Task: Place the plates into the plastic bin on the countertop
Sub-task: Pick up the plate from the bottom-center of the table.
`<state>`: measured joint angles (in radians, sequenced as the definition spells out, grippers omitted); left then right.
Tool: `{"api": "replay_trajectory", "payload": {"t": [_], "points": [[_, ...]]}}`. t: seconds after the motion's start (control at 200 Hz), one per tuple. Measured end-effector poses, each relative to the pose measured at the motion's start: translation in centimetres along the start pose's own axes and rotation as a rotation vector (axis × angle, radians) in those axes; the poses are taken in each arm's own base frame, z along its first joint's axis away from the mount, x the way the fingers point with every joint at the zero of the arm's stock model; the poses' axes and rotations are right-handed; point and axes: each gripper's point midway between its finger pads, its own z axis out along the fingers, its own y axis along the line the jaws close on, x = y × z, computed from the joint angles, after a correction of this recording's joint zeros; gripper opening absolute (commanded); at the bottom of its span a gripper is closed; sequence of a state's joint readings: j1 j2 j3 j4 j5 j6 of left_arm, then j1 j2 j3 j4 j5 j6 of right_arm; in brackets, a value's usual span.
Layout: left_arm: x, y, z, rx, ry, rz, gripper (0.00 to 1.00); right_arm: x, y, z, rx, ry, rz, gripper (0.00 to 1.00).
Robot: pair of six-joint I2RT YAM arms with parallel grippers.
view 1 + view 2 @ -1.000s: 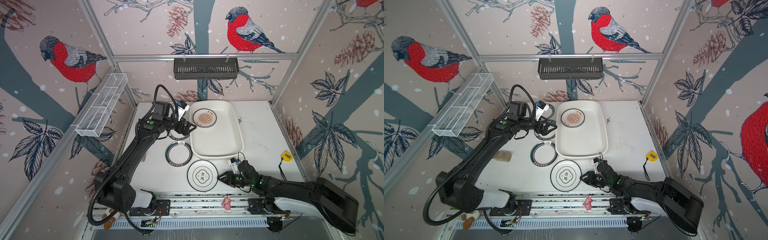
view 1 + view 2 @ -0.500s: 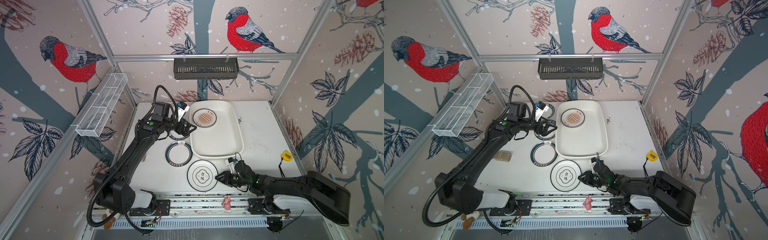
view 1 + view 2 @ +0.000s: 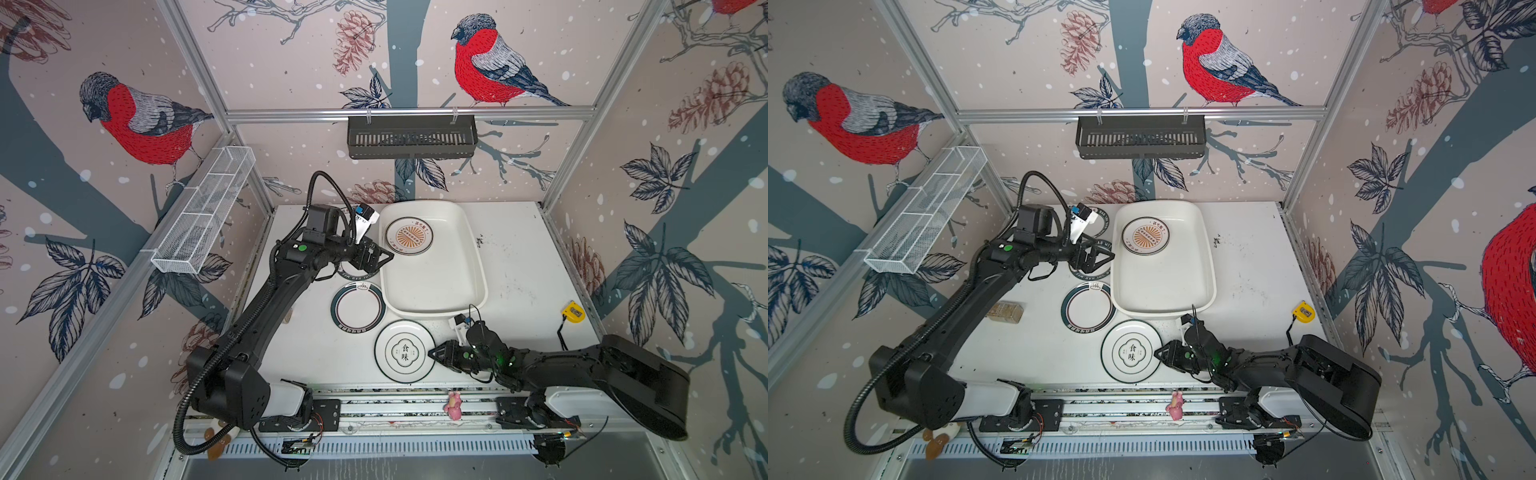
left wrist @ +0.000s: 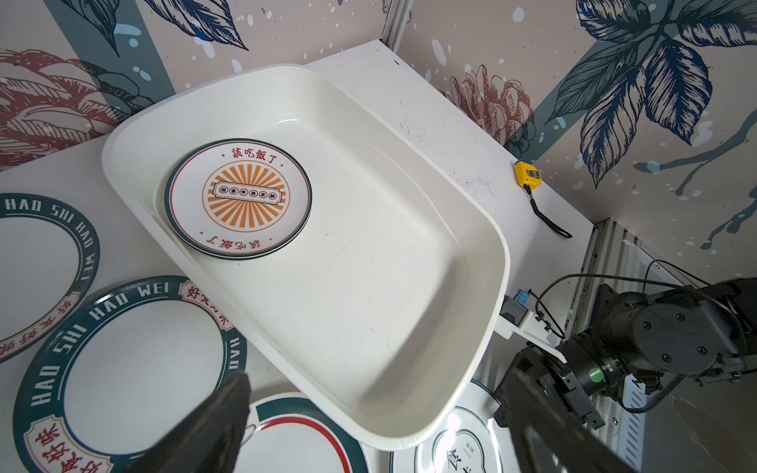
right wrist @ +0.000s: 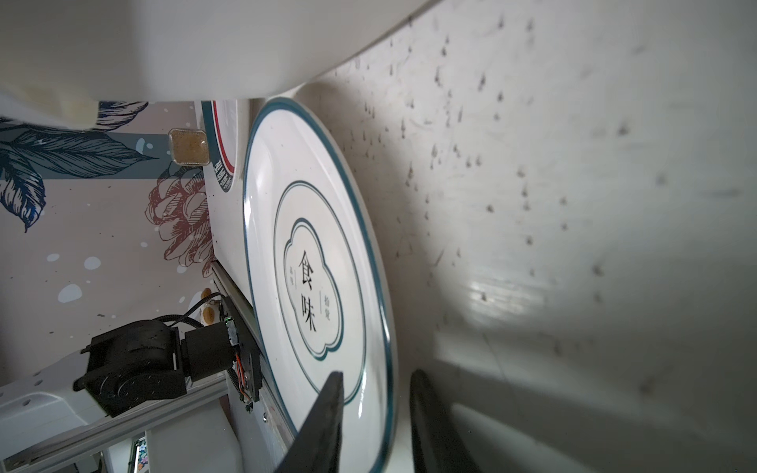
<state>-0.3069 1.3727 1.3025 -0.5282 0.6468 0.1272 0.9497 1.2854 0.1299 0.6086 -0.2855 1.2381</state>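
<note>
Reading the countertop [image 3: 519,257] as a clock face with 12 at the back wall, the plastic bin [image 3: 432,286] sits just past centre toward 12. A cream sunburst plate [image 3: 409,236] lies flat in its 11 o'clock corner. The left arm rises from the front rail at 7 o'clock and slants up toward 11. It bends at the elbow and runs level toward 3, so the left gripper [image 3: 380,257] hangs over the bin's 9 o'clock rim. Its fingers [image 4: 213,430] are spread wide with nothing between them. Under that wrist is a green-rimmed plate [image 3: 353,272], partly hidden, and another green-rimmed plate [image 3: 358,307] lies at the bin's 7 o'clock. The right arm lies low from its base at 5 o'clock and stretches toward 9, with the wrist rolled on its side. The right gripper [image 3: 434,353] meets the 3 o'clock edge of the white plate [image 3: 399,351], which rests flat at the bin's 6 o'clock. In the right wrist view one finger [image 5: 327,409] is over the plate's face and the other is on the table side of the rim. The jaws are narrowed around the rim, but I cannot tell whether they pinch it. A yellow tape measure [image 3: 572,312] lies at 4 o'clock.
</note>
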Motion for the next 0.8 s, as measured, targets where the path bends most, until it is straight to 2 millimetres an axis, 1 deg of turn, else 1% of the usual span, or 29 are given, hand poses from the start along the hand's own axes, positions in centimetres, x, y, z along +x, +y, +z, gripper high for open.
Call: {"api": "replay_trajectory", "payload": {"t": [0.24, 0.455, 0.555, 0.67, 0.8], "points": [[0.0, -0.1, 0.0, 0.001, -0.002, 0.001, 0.96, 0.1, -0.1, 0.2, 0.0, 0.001, 0.017, 0.23], [0.0, -0.1, 0.0, 0.002, -0.002, 0.0, 0.96, 0.0, -0.5, -0.3, 0.005, -0.02, 0.038, 0.17], [0.0, -0.1, 0.0, 0.003, -0.002, -0.004, 0.96, -0.1, -0.2, -0.6, -0.006, -0.031, 0.034, 0.17], [0.0, -0.1, 0.0, 0.003, -0.002, -0.014, 0.96, -0.4, -0.1, -0.8, -0.009, -0.05, 0.031, 0.22], [0.0, -0.1, 0.0, 0.003, -0.002, -0.014, 0.96, -0.5, -0.1, -0.7, 0.0, -0.048, 0.034, 0.22]]}}
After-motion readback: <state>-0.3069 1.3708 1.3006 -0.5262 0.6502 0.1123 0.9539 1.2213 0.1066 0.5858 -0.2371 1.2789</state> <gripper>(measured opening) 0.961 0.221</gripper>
